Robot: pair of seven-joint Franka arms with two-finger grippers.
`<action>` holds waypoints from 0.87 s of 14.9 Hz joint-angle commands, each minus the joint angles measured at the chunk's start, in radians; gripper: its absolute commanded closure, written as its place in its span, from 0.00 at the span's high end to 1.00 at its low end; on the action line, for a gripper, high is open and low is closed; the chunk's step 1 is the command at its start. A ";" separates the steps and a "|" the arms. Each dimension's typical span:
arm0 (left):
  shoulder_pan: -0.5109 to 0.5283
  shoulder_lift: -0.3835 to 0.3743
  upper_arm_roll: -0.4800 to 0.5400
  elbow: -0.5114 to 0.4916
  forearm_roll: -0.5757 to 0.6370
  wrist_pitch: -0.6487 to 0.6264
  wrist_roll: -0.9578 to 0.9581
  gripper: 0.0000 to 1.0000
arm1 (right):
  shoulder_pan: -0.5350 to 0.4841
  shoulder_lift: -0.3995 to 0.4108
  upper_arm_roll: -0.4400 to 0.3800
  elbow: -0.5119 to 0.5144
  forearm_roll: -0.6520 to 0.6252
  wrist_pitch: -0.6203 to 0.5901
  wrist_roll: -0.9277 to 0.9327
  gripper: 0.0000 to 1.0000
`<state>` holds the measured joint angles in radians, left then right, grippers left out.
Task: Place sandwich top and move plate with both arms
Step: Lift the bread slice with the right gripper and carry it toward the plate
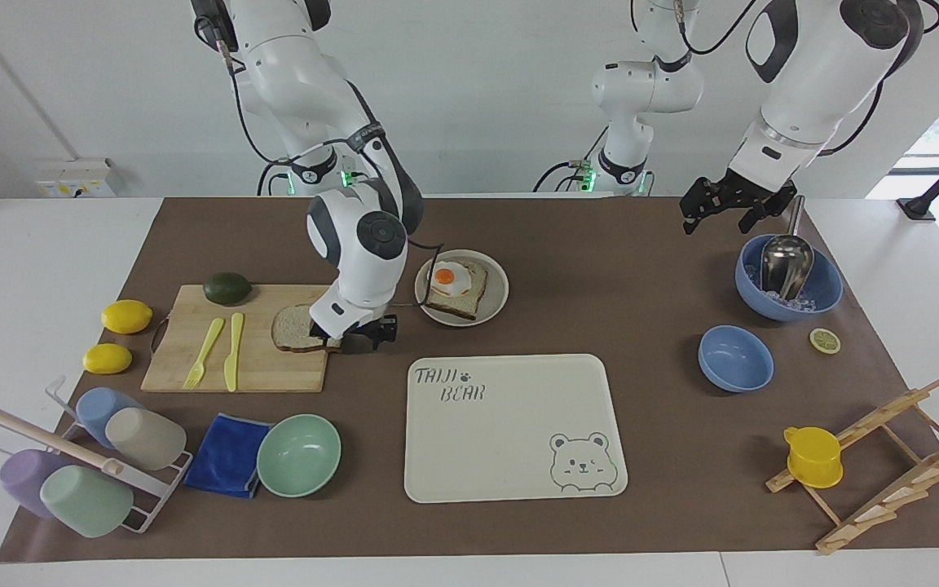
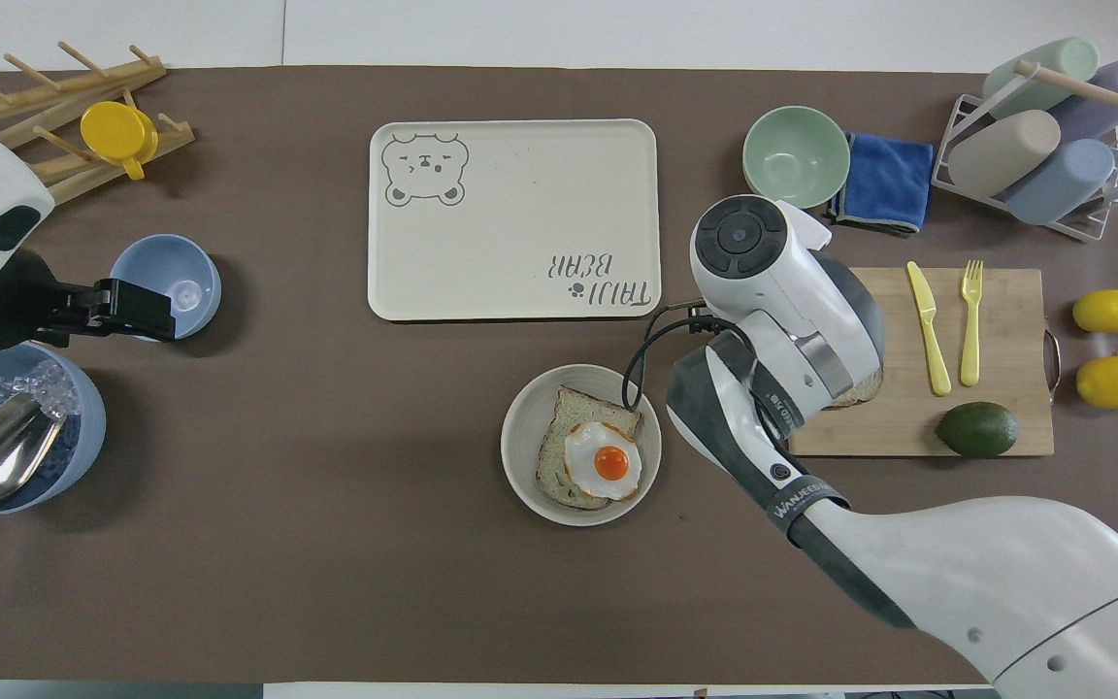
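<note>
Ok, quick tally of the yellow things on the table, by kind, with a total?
Lemons, whole: 2
Lemon slice: 1
Yellow fork: 1
Yellow knife: 1
Yellow cup on the wooden rack: 1
Total: 6

Overhead: right arm's wrist covers most of sandwich top (image 2: pixel 862 393) and the right gripper (image 1: pixel 358 337) entirely. Facing view: finger spacing unreadable. Blue ice bowl (image 2: pixel 74 442) cut by frame edge.
</note>
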<state>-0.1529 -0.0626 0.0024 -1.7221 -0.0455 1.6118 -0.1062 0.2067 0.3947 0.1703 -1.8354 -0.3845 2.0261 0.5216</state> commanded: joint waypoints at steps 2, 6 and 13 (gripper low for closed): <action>0.009 -0.013 -0.006 -0.007 0.000 -0.001 0.007 1.00 | -0.004 -0.056 0.009 -0.074 -0.037 -0.019 0.028 1.00; 0.009 -0.013 -0.006 -0.007 0.000 -0.001 0.007 1.00 | 0.023 -0.079 0.009 -0.114 -0.060 -0.060 0.041 1.00; 0.009 -0.013 -0.006 -0.007 0.000 -0.001 0.007 1.00 | 0.011 -0.100 0.009 -0.188 -0.152 -0.021 0.049 0.88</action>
<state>-0.1529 -0.0626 0.0024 -1.7221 -0.0455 1.6118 -0.1062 0.2288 0.3321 0.1722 -1.9816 -0.5097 1.9841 0.5492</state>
